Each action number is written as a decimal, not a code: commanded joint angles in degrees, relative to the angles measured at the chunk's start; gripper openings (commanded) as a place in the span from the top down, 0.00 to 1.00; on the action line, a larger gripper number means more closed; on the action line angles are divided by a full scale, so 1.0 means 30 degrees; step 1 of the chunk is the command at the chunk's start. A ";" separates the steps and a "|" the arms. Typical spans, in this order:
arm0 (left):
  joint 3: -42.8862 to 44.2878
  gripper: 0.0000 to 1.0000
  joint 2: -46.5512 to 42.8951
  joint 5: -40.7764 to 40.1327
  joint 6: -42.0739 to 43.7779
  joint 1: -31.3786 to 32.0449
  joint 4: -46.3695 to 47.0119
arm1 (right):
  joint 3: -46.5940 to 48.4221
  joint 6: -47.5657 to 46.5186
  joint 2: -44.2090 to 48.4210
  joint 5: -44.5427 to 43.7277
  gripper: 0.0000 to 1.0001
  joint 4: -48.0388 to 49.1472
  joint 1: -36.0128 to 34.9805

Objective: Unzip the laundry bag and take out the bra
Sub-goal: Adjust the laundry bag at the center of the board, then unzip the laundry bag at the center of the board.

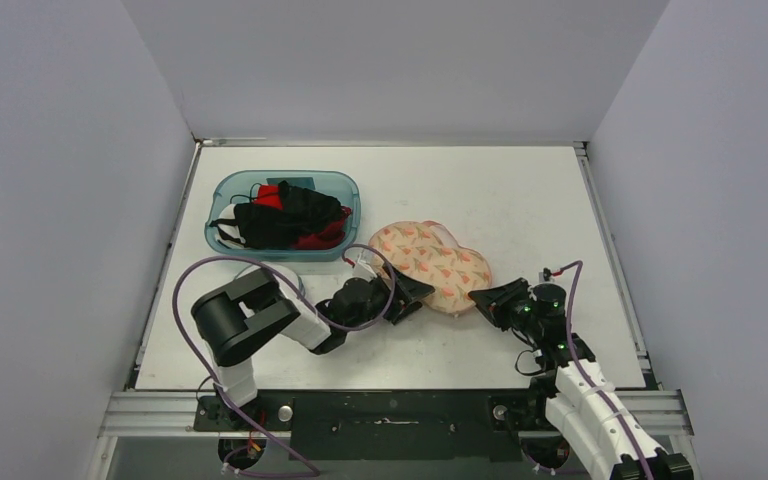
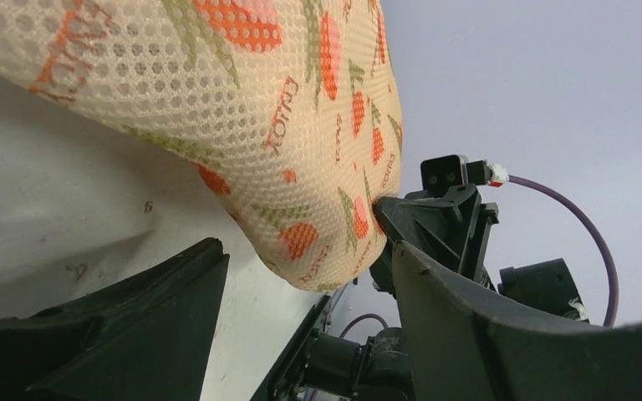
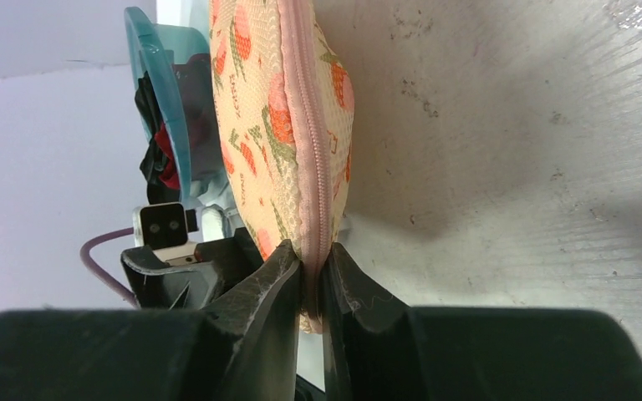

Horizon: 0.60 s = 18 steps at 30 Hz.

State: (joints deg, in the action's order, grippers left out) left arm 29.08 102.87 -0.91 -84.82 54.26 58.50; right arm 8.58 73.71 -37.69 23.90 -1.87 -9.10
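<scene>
The laundry bag is peach mesh with a strawberry print and lies zipped in the middle of the table. Its pink zipper runs along the edge. My right gripper is shut on the zipper edge at the bag's near right end, and it also shows in the top view. My left gripper is open at the bag's near left end. In the left wrist view the bag hangs its tip between the left gripper's spread fingers. The bra is hidden.
A teal plastic bin with black and red garments stands at the back left, just to the left of the bag; it also shows in the right wrist view. White walls enclose the table on three sides.
</scene>
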 commanded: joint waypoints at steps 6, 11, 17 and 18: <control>0.1282 0.38 0.0876 0.0195 -0.1234 -0.0425 0.0434 | 0.0521 0.0431 0.0225 0.0379 0.87 0.1296 -0.0570; 0.1495 0.53 0.1195 0.0214 -0.1177 -0.0671 0.0014 | 0.0761 0.0183 0.0457 0.0271 0.87 0.0886 -0.1025; 0.1322 0.99 0.0300 -0.0097 -0.0541 -0.0707 -0.0952 | 0.1984 -0.1826 0.0792 -0.0439 0.70 -0.0753 -0.1767; 0.1234 1.00 0.0037 -0.0106 -0.0532 -0.0713 -0.1061 | 0.2400 -0.2524 0.0872 -0.0679 0.59 -0.1208 -0.1905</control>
State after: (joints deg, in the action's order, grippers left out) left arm 31.88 105.95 -0.71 -87.81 52.40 55.37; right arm 10.15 72.36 -36.99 23.31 -3.03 -13.21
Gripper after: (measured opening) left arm 0.052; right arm 0.262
